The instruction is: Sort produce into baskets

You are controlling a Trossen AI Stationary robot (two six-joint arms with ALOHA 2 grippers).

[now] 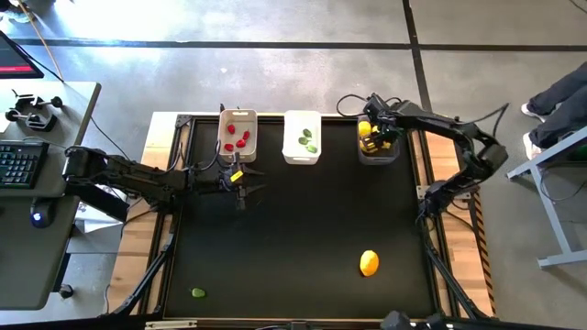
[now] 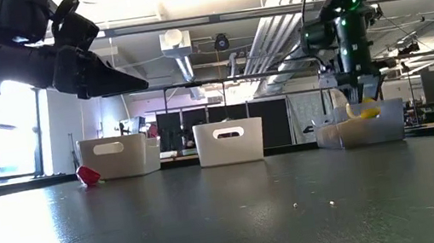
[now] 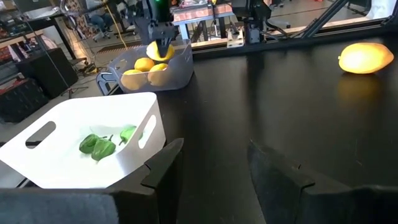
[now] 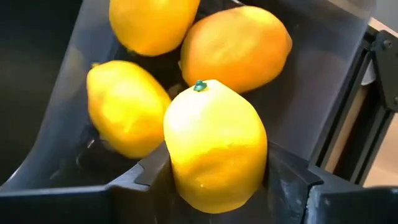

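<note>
A yellow lemon (image 4: 214,146) sits between the two dark fingers of the right gripper (image 1: 371,131), right over the dark grey bin (image 1: 378,151) at the far right of the table. The fingers press on both sides of the lemon, so the claw has hold of it. Three more lemons (image 4: 127,115) lie in the bin under it, two yellow and one more orange.

Next to that bin, in the middle of the row, is the bright white bin (image 1: 302,137) with small green pieces (image 3: 97,146) inside. The beige bin (image 1: 238,133) stands on the left of the row and has small red pieces (image 1: 237,140) in it.

The left gripper (image 1: 240,186) hangs above the black mat (image 1: 293,238), just in front of the beige bin. Its fingers are apart and it holds nothing.

One orange-yellow lemon (image 1: 369,263) lies alone on the mat near the front right. A small green piece (image 1: 198,293) lies at the front left. In the low view a small red thing (image 2: 88,175) shows by the beige bin; I think it lies on the mat, but it is hard to tell.
</note>
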